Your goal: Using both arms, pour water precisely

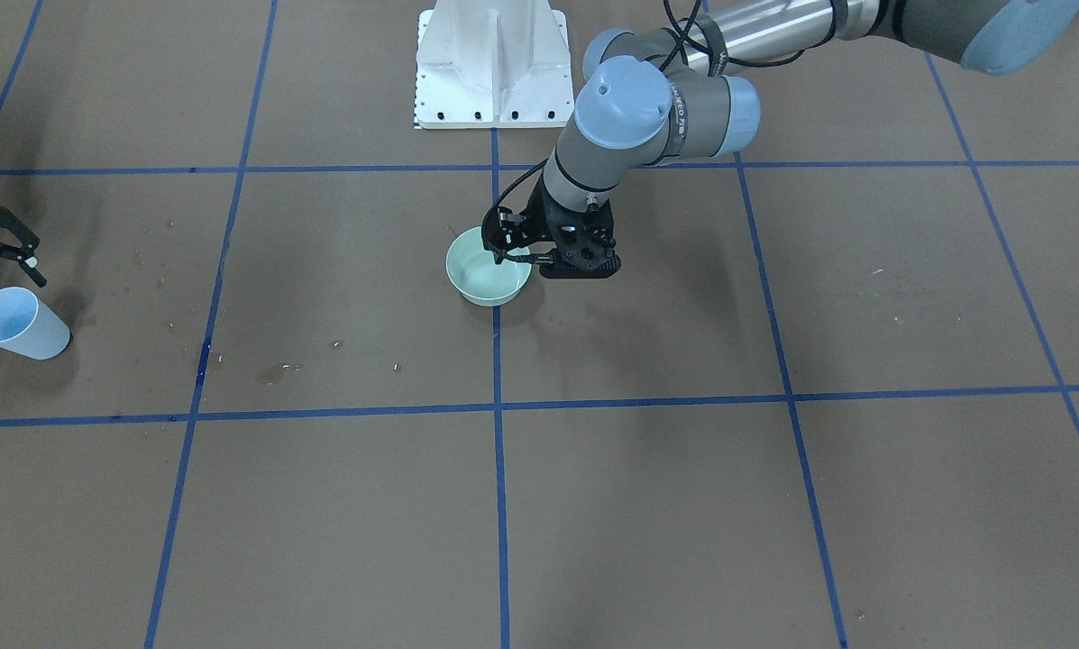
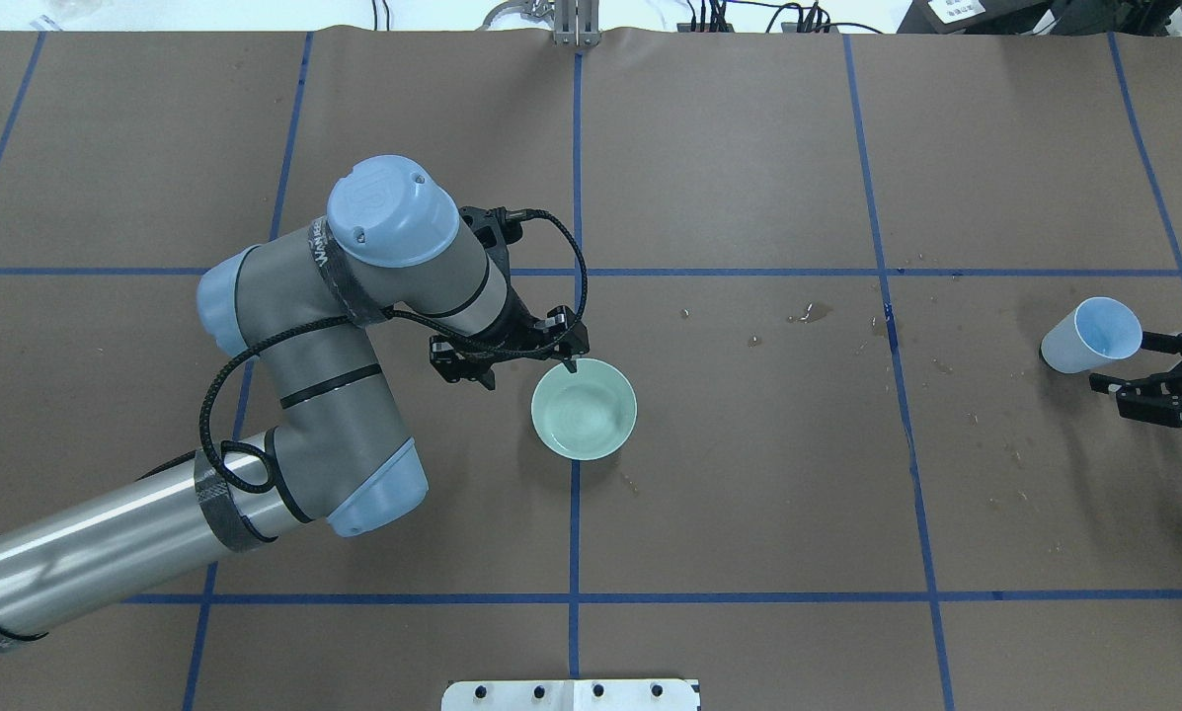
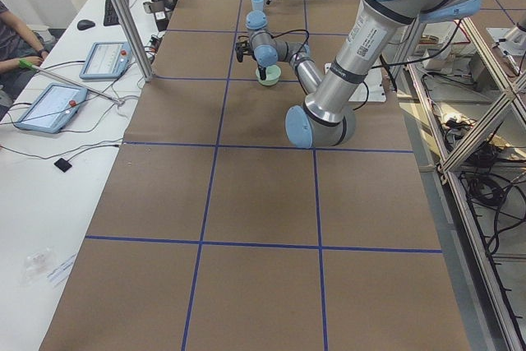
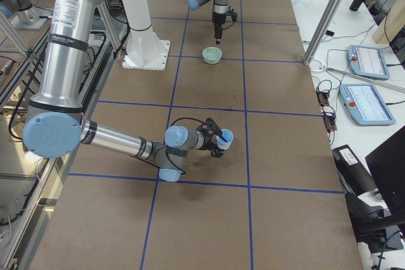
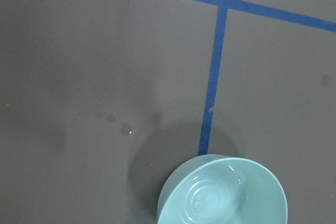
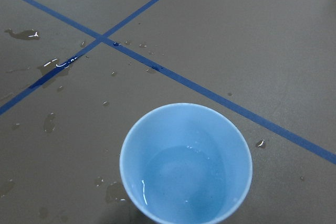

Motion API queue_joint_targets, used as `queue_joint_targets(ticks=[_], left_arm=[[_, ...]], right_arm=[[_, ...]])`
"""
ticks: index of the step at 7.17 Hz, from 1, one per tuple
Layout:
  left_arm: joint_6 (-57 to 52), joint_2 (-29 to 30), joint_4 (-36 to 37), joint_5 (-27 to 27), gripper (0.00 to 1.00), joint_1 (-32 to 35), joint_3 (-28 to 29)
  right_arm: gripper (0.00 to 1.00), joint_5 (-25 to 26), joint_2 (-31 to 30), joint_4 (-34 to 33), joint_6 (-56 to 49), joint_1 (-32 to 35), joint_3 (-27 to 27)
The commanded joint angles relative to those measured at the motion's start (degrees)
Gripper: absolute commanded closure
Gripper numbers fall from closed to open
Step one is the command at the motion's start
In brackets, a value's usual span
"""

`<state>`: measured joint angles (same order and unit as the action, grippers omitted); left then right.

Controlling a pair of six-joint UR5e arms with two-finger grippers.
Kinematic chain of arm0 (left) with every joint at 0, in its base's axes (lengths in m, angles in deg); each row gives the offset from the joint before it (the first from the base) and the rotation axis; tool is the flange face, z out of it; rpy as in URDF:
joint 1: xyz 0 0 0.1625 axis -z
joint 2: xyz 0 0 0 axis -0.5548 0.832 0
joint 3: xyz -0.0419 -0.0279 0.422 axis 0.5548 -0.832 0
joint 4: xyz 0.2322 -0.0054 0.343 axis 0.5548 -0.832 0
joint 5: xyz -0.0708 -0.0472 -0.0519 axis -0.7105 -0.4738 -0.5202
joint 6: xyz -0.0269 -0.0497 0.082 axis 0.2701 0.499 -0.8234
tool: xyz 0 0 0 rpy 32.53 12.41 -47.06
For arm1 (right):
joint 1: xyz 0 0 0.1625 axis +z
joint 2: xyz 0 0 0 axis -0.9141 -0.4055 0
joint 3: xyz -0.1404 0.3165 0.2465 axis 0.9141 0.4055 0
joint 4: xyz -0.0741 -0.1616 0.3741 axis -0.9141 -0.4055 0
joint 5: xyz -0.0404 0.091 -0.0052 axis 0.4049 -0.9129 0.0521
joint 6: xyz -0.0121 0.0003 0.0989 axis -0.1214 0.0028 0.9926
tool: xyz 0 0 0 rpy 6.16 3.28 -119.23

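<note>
Water (image 6: 181, 182) sits in the blue cup (image 2: 1079, 346) at the right edge, with the right gripper (image 2: 1129, 363) jaws spread beside it. The left gripper (image 2: 521, 370) jaws, seemingly spread, hover at the upper-left rim of the green bowl (image 2: 549, 420), mid-frame on the surface (image 2: 748, 494).

1. The left gripper (image 1: 519, 261) sits at the rim of the bowl (image 1: 488, 284). The left arm (image 2: 393, 296) covers part of it from overhead, but its fingertips are spread and do not pinch that rim.
2. The right gripper (image 2: 1122, 362) is cut off just behind its fingers by the overhead picture's edge.
3. Under the left wrist camera, the bowl's near side is cut off by the lower edge.
4. Under the right wrist camera, the lower edge cuts off the near rim of the cup (image 6: 186, 163).
5. In both side views the far gripper is too small to read.
</note>
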<state>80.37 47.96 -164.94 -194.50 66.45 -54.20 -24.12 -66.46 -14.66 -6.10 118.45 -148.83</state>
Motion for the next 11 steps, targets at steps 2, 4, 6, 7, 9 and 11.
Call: queue_joint_targets(ticks=[2, 4, 6, 7, 9, 11], left_arm=[[0.0, 0.0, 0.0, 0.0, 0.01, 0.0, 0.0], [0.0, 0.0, 0.0, 0.0, 0.01, 0.4, 0.0], [0.0, 0.0, 0.0, 0.0, 0.01, 0.4, -0.1], [0.0, -0.1, 0.1, 0.0, 0.01, 0.4, -0.1], [1.1, -0.7, 0.1, 0.0, 0.01, 0.5, -0.6], [1.1, -0.7, 0.1, 0.0, 0.01, 0.4, -0.6]], right_arm=[[0.05, 0.1, 1.4, 0.0, 0.0, -0.5, 0.9], [0.05, 0.1, 2.2, 0.0, 0.0, -0.7, 1.4], [0.05, 0.3, 2.8, 0.1, 0.0, -0.7, 2.2], [0.05, 0.8, 3.1, 0.1, 0.0, -0.7, 2.4], [0.05, 1.8, 3.4, 0.0, 0.0, -0.7, 2.6], [0.05, 2.1, 3.9, -0.1, 0.0, -0.7, 2.8]])
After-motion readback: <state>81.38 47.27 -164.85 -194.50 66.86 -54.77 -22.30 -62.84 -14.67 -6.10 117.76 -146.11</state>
